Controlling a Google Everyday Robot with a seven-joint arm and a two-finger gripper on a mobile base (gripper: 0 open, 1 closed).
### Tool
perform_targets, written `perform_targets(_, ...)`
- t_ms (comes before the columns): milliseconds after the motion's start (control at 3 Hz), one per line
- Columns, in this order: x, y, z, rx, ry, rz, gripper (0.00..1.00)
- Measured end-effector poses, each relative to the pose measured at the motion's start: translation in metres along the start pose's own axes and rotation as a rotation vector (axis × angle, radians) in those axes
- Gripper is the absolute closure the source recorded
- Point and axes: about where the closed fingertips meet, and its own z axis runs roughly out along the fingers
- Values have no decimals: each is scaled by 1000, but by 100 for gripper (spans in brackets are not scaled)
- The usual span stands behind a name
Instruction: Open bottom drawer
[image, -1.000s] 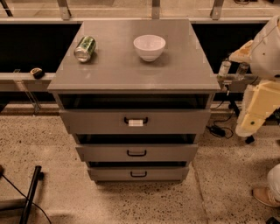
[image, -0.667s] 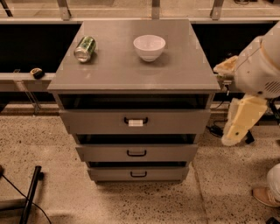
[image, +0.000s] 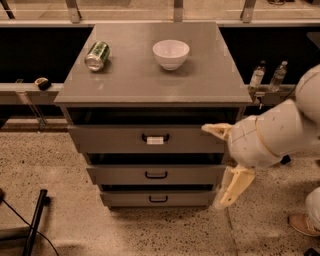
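The bottom drawer (image: 158, 198) is the lowest and narrowest grey front of the cabinet, with a small black loop handle (image: 158, 199). It sits pushed in, under the mid drawer (image: 156, 174) and the top drawer (image: 150, 138), which has a white tag on its handle. My gripper (image: 230, 190) hangs at the end of the white arm (image: 270, 135), at the cabinet's right side. It points down and is level with the two lower drawers, just right of the bottom drawer's front. It holds nothing that I can see.
On the cabinet top (image: 150, 80) lie a green can (image: 97, 55) on its side and a white bowl (image: 171, 53). Two bottles (image: 257, 76) stand on a ledge at the right. A black stand (image: 35, 220) lies on the floor at the lower left.
My arm has swung left and down from the right edge of the view. The gripper now hangs beside the cabinet's lower right corner. The drawers have not moved.
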Motion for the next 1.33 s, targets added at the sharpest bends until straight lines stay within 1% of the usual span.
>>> perform_targets(333, -3, 1, 4, -4, -21, -74, 0)
perform_targets(667, 10, 11, 39, -17, -78, -64, 0)
perform_targets(1000, 66, 39, 147, -67, -208, -27, 0)
perform_targets(1333, 78, 31, 174, -82, -366, -38, 0)
